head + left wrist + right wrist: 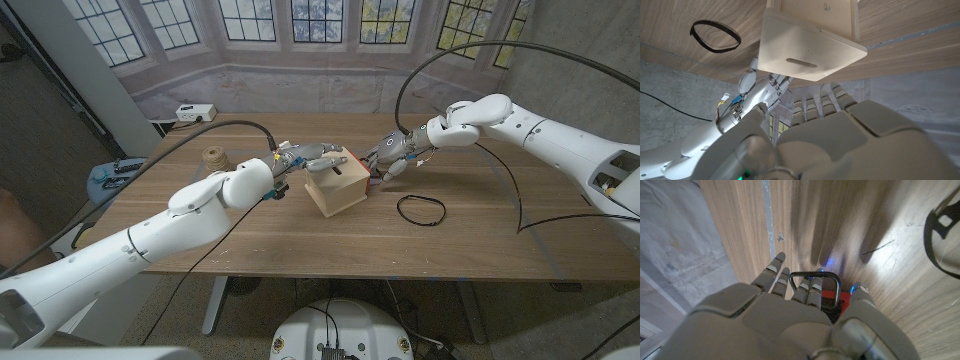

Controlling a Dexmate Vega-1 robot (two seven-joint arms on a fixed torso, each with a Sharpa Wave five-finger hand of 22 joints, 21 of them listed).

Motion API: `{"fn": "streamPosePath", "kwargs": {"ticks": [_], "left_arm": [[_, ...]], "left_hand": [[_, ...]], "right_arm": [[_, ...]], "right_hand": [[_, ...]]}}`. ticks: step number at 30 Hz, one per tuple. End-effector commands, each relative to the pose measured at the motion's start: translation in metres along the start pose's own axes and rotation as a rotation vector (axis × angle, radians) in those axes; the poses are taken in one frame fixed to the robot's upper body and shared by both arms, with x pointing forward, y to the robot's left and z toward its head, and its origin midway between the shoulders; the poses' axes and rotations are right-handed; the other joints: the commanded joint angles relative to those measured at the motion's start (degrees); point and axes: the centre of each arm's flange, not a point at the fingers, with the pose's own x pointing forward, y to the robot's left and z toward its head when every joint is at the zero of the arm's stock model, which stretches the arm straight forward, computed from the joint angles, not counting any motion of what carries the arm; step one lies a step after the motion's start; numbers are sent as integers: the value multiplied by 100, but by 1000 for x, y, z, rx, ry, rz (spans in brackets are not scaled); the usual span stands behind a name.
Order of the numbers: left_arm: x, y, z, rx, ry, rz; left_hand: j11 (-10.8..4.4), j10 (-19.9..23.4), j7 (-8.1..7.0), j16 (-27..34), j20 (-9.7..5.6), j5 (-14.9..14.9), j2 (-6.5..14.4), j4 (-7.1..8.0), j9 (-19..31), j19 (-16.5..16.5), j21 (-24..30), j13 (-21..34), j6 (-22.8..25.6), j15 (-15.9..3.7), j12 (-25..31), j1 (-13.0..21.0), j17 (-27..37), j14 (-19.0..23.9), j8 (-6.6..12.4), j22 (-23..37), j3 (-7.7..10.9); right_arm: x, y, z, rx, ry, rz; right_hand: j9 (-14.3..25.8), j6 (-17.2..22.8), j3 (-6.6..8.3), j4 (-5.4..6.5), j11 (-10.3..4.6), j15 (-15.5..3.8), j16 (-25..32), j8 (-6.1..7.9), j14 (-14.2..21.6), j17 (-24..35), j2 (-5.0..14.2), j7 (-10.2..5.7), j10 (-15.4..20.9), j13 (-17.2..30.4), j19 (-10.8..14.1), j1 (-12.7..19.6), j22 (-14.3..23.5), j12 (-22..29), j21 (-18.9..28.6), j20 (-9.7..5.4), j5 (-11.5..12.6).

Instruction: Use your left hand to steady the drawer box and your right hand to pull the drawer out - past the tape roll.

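I see the box (336,186) at table (300,245) center, no legible writing. My L hand (305,160) hovers over its top; R hand (395,153) fingers (810,287) curl round the drawer handle (815,275). Strap loop (421,208) lies nearby.

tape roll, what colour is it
Tan tape roll, clearest in the head view.

Your left arm reaches in from the lower left, its left hand (303,158) held just above the drawer box (336,186); your right arm bends in from the right, and your right hand (398,152) hooks its fingers (810,291) through the drawer's metal handle (816,278)
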Motion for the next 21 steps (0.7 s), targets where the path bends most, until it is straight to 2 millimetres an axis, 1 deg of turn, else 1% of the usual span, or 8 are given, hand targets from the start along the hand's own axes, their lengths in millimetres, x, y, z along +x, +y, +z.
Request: {"fn": "streamPosePath", "kwargs": {"ticks": [1, 15, 21], "left_arm": [[-5, 5, 5, 155, 8, -27], [-6, 6, 7, 254, 20, -57], [-6, 2, 5, 289, 27, -79]], "left_hand": [[-10, -26, -62, -21, -37, 6, 20, 47, 31, 10, -16, 5, 21, 3, -15, -55, 36, -17, -12, 18, -1], [-67, -14, -117, -20, -65, 9, 14, 126, 34, -12, -23, 3, 76, -74, -30, -160, 43, -6, -8, 18, -27], [-63, -138, -132, -50, -100, 17, 14, 206, 37, -103, -52, 1, 0, -58, -93, -270, 47, -84, -50, 19, -54]], "right_arm": [[-2, 0, 1, 0, 13, -2], [-3, 0, -2, 6, 25, 1], [-1, 1, -2, 9, 25, 2]], "right_hand": [[4, -1, 18, -9, 24, -23, -10, -4, -22, 5, -2, 41, -31, 25, -35, -47, 26, -13, 4, 2, 47], [3, -22, 26, -15, 31, -27, -20, -21, -40, 2, -2, 56, -49, 25, -66, -58, 26, -29, 1, 2, 52], [4, -22, 28, -16, 35, -17, -21, -23, -41, 1, -2, 57, -51, 25, -70, -60, 26, -31, 1, 5, 54]]}}
